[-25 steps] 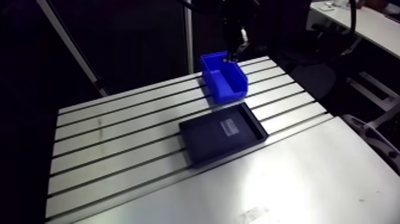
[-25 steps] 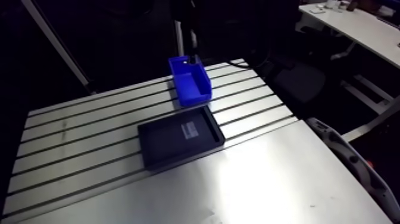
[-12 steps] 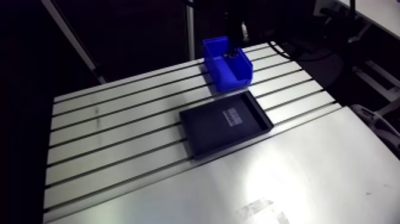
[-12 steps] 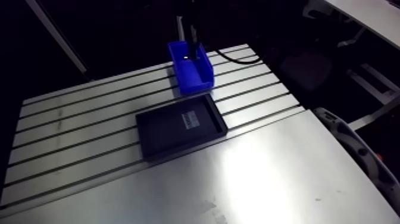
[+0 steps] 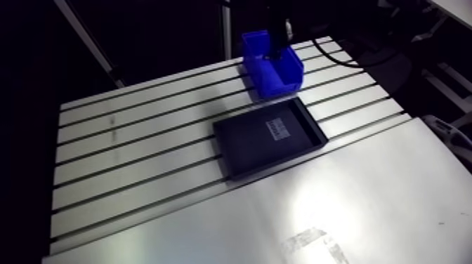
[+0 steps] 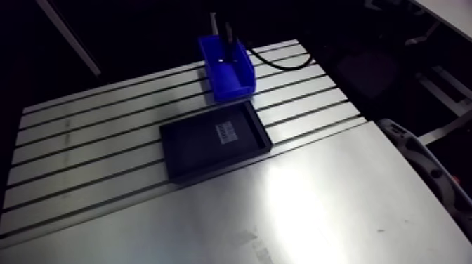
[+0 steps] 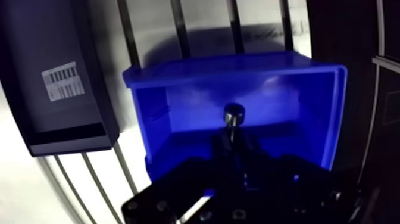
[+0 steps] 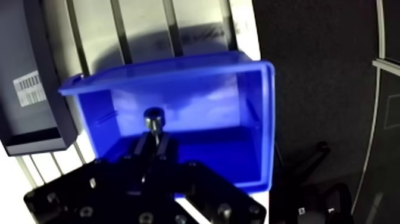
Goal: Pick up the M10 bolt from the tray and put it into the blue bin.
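The M10 bolt [image 7: 233,114] is inside the walls of the blue bin [image 7: 178,71], its head pointing away from the wrist. I can't tell whether it touches the bin floor. The gripper [image 7: 234,142] has its jaws drawn in narrow, pinching the bolt's shank. At about six o'clock from the bin, just beside it on the table [image 5: 126,154], lies the black tray [image 5: 246,144] with a barcode label [image 5: 279,128] on its floor.
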Robot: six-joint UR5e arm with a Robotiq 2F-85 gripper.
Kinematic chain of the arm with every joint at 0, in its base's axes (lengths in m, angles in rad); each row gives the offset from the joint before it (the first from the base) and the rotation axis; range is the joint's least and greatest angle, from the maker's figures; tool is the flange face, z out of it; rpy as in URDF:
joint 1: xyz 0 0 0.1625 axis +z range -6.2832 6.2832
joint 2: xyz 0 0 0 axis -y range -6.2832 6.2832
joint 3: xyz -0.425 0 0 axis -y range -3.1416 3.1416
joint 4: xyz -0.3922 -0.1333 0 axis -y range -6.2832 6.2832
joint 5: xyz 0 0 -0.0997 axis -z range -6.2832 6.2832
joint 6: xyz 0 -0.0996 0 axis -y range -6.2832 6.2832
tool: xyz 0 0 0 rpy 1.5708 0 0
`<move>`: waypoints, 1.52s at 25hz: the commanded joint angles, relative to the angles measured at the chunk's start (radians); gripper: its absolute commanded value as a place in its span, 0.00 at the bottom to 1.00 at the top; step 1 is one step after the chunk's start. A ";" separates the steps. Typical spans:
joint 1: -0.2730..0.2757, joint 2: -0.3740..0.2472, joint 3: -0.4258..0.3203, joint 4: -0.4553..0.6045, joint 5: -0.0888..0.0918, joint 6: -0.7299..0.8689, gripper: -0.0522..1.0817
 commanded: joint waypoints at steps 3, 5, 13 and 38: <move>0.009 0.022 -0.010 -0.003 -0.003 0.001 0.80; 0.012 0.025 -0.013 -0.003 -0.003 0.005 0.75; 0.013 0.025 -0.021 0.000 -0.007 0.005 0.34; 0.058 -0.358 -0.199 0.548 -0.005 1.237 0.05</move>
